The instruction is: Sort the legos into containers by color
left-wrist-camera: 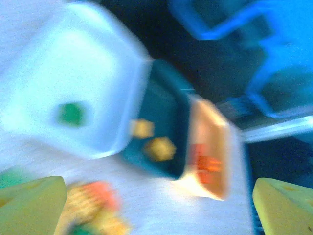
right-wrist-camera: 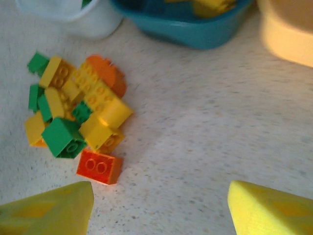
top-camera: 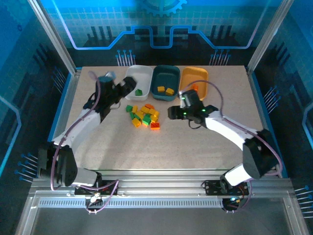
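- Spread wide, empty: left gripper (left-wrist-camera: 159, 208); just ahead, shallow white plastic tray (left-wrist-camera: 98, 54) holding one green brick (left-wrist-camera: 72, 113).
- Spread, empty: right gripper (right-wrist-camera: 161, 205); ahead-left, heap of small green, yellow, orange-red plastic bricks (right-wrist-camera: 78, 112).

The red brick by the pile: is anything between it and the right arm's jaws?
Nothing visible. The red brick sits at the edge of the pile, with bare table between it and the right gripper, whose jaws are open.
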Available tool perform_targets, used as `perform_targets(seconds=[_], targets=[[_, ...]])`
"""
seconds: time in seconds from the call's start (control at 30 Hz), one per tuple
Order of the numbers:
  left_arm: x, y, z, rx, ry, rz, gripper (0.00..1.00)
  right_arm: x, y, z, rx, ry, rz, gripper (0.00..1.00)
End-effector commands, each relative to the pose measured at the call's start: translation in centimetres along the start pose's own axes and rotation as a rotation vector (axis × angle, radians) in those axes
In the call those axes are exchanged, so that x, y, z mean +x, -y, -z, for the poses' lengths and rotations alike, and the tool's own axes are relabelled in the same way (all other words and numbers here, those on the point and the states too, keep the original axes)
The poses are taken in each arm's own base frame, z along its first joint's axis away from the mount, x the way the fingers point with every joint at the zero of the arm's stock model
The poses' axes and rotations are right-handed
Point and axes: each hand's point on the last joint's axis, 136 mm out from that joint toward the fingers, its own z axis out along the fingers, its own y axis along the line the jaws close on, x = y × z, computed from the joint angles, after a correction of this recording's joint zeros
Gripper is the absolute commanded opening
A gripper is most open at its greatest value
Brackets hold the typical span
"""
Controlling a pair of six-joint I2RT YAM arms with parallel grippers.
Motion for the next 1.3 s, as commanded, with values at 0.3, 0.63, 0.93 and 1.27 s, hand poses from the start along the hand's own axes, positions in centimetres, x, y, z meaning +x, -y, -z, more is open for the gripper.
perform_targets(seconds=[0.3, 0.63, 0.93, 1.27], targets=[[6.2, -15.3, 6.9, -0.343, -0.064, 0.259, 0.99, 2.4, -9.7, -5.6, -0.105, -0.165, 0.446, 0.74], [6.7, -15.6, 6.6, -0.32, -0.102, 0.287, 0.99, 3.5, -10.9, -7.4, -0.132, -0.255, 0.54, 0.71], [7.4, -15.5, 4.9, -0.298, -0.166, 0.307, 0.99, 4.5, -11.9, -9.5, -0.136, -0.285, 0.573, 0.66], [7.2, -15.3, 4.7, -0.298, -0.179, 0.281, 0.99, 4.4, -11.2, -11.7, -0.058, -0.278, 0.576, 0.57]])
